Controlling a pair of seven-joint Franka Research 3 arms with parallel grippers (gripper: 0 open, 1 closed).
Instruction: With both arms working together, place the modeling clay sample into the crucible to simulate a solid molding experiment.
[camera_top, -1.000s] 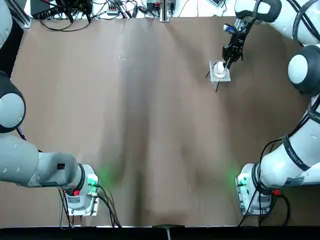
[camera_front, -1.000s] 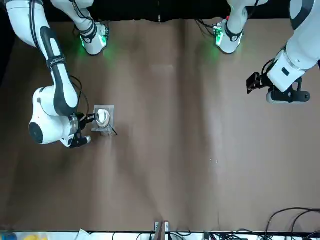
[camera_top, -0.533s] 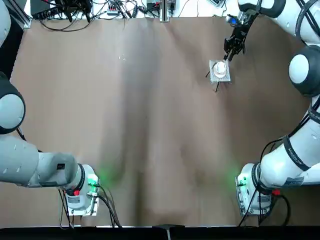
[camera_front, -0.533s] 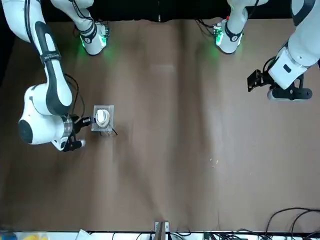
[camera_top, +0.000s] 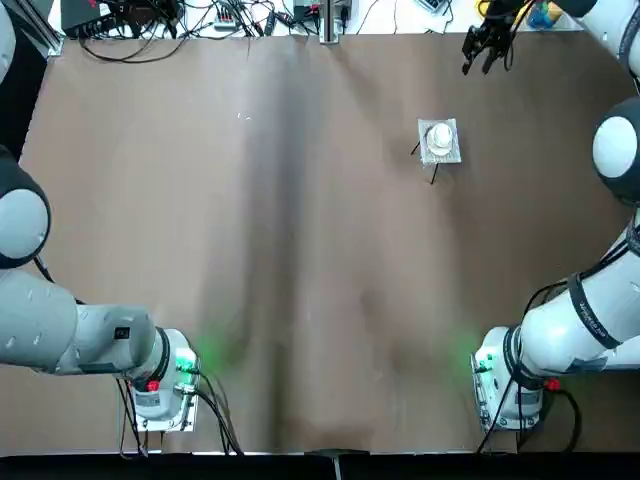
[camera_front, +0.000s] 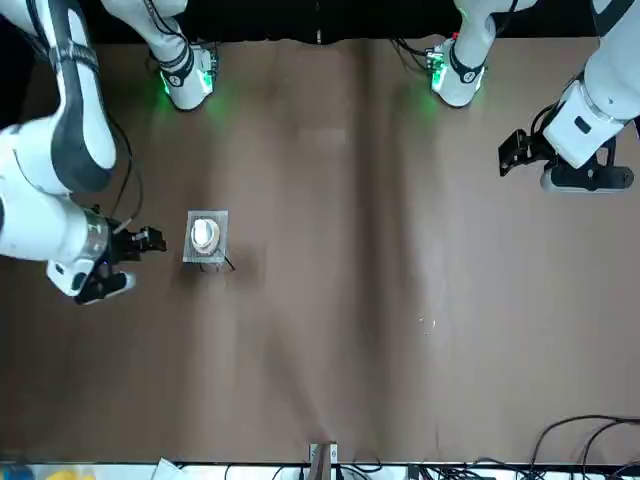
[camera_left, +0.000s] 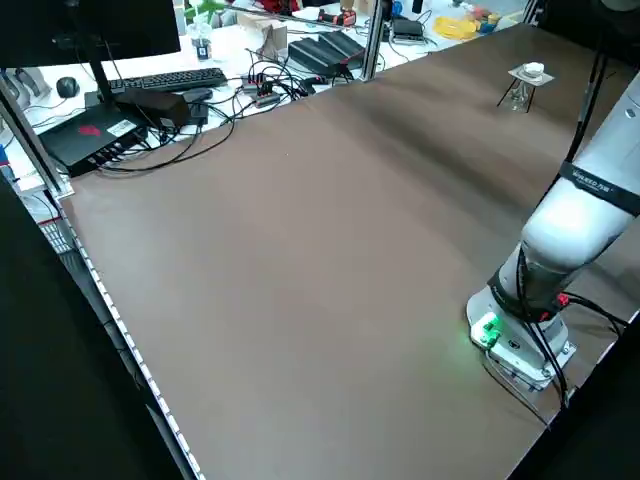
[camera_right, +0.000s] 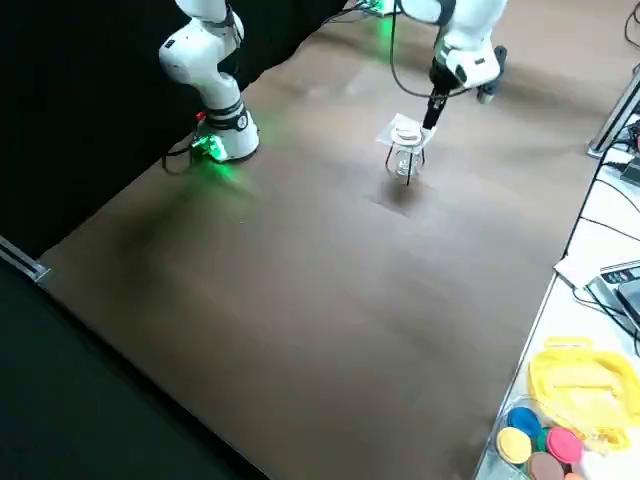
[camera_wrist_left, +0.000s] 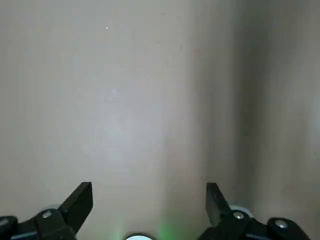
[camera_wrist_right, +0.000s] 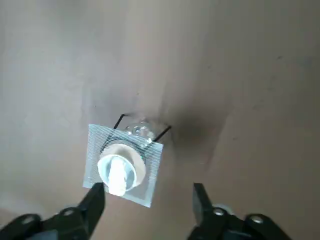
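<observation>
The crucible (camera_wrist_right: 137, 165) is a small white cup standing on a grey mesh pad (camera_wrist_right: 151, 150) with thin black legs. The modeling clay sample (camera_wrist_right: 117, 173), an off-white elongated lump, lies inside the cup. My right gripper (camera_top: 485, 45) hangs open and empty near the table's far edge, apart from the crucible (camera_top: 439, 137) and beyond it. In the right wrist view the right gripper (camera_wrist_right: 146, 199) shows spread fingers with nothing between them. At the table's left side my left gripper (camera_front: 517, 156) is open, and the left wrist view shows the left gripper (camera_wrist_left: 149, 200) over bare table.
Cables and equipment (camera_top: 150, 20) line the far edge of the brown table (camera_top: 300, 250). A side bench holds a keyboard (camera_left: 165, 80) and coloured discs (camera_right: 540, 445). Both arm bases (camera_top: 165, 385) with green lights stand at the near edge.
My right gripper has drawn back from just beside the crucible toward the far edge, leaving the cup and clay on the mesh pad. The left arm has barely shifted.
</observation>
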